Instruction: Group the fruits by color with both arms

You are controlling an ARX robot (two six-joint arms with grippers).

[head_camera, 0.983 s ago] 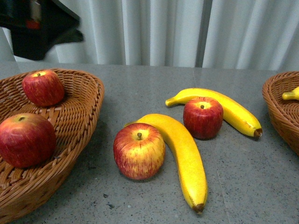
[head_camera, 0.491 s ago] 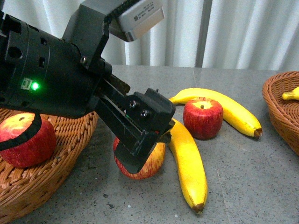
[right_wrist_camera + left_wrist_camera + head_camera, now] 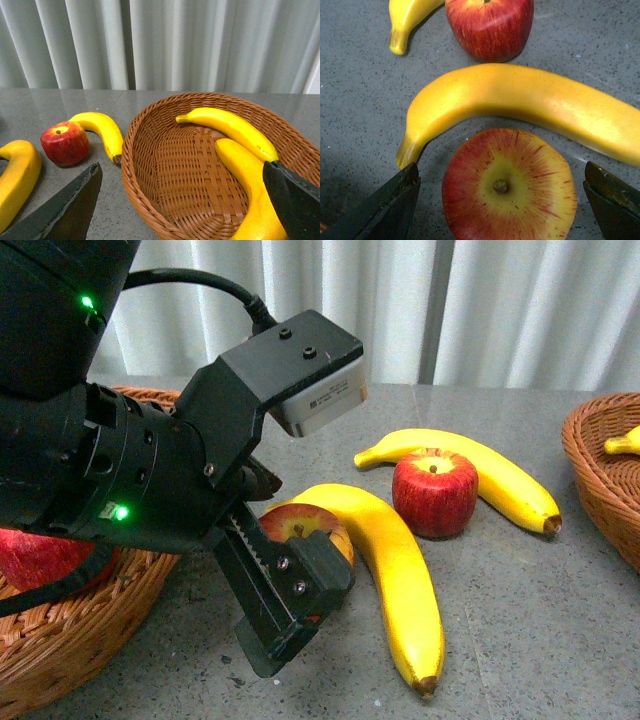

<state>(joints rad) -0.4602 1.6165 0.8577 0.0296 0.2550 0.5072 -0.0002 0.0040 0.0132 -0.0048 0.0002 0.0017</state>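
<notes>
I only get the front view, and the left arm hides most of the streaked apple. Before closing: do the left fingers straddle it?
Observer: Yes. The left wrist view shows the streaked apple between the open left fingers, with a gap on each side.
Operator: Is the banana caught too?
Observer: No, the near banana curves past the apple, outside the fingers.
Operator: What's in the right basket?
Observer: The right basket holds one banana and a second banana. The right fingers are open, pointed at it.
</notes>
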